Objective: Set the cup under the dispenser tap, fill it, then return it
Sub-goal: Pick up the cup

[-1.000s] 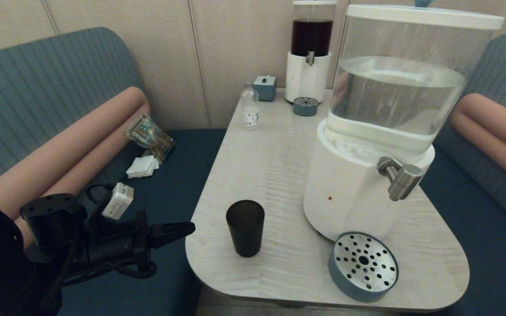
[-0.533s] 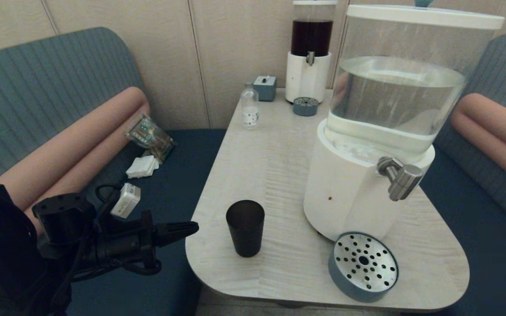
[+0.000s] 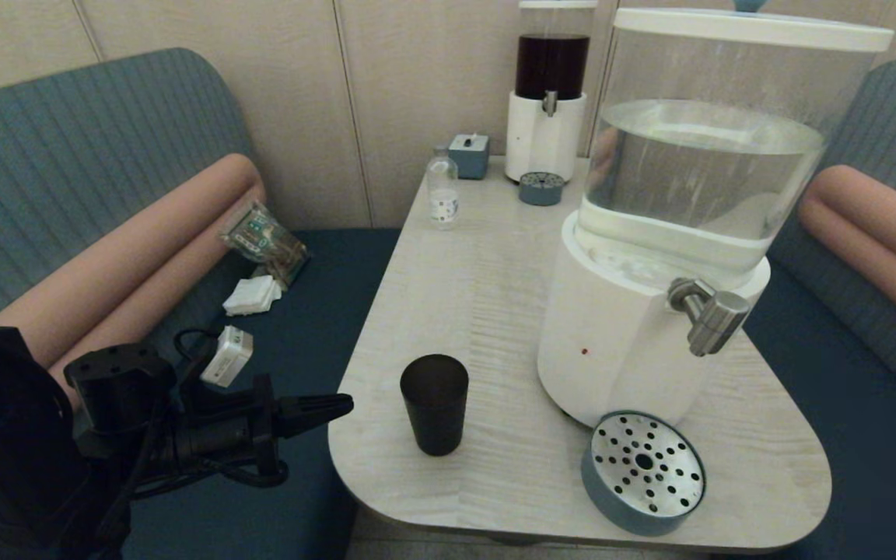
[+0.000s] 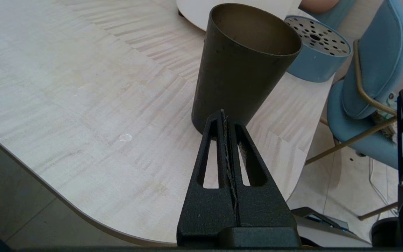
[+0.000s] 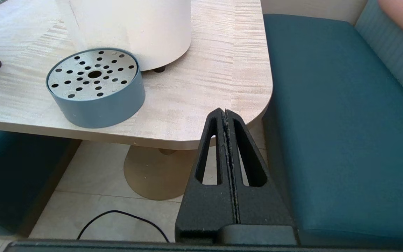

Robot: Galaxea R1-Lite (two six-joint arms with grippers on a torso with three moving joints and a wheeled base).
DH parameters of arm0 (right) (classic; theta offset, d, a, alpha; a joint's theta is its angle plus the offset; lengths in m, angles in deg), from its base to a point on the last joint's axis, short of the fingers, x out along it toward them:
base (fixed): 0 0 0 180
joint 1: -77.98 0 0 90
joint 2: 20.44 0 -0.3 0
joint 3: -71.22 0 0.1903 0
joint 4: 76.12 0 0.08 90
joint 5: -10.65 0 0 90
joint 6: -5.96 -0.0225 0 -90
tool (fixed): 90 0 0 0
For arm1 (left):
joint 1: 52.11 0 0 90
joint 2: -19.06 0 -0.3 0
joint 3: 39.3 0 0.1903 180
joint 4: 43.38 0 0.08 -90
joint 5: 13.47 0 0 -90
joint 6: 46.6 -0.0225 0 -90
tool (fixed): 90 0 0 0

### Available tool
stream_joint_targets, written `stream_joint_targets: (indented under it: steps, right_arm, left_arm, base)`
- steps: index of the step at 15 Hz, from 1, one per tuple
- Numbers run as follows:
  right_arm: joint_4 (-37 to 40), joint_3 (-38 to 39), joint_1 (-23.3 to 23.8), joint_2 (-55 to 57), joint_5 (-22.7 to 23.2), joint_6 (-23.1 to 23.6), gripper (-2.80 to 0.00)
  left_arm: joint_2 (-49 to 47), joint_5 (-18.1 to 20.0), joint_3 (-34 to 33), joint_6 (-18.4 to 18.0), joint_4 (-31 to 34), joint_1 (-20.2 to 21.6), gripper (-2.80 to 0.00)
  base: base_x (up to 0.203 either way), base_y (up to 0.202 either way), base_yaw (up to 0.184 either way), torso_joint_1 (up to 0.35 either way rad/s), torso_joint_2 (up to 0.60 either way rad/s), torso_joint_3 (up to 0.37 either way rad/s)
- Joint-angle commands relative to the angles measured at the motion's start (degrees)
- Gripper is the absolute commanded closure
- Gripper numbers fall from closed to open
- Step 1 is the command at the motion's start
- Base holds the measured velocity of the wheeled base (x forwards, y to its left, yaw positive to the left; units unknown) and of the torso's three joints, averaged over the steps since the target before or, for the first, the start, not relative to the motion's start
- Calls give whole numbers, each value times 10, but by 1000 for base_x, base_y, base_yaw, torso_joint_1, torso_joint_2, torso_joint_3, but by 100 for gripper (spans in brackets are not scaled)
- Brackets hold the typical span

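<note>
Pale wood table w/ upright dark tapered cup, empty

Head cam high, facing forward-down over whole surface. Left wrist cam low, close on cup. Right wrist cam beside surface corner. All three share drip tray.

The small bottle's label is too small to read.
</note>
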Motion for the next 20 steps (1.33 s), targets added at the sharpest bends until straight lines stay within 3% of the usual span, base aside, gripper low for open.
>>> stream_joint_targets:
  steps: [1, 6, 7, 20]
  right_arm:
    - [0, 0, 0, 1, 0, 0, 0]
    - [-1, 0, 0, 1, 0, 0, 0]
    - [-1, 0, -1, 1, 0, 0, 0]
    - [0, 0, -1, 1, 0, 0, 0]
  left_arm:
    - [-5, 3, 3, 0, -5, -1, 0]
    - [-10, 3, 5, -2, -5, -1, 0]
    - [-9, 3, 5, -4, -5, -2, -280]
    - [-21, 3, 42, -1, 16, -52, -280]
  base:
    - [0, 0, 0, 0, 0, 0]
    - [0, 0, 0, 0, 0, 0]
    - [0, 0, 0, 0, 0, 0]
    - [0, 0, 0, 0, 0, 0]
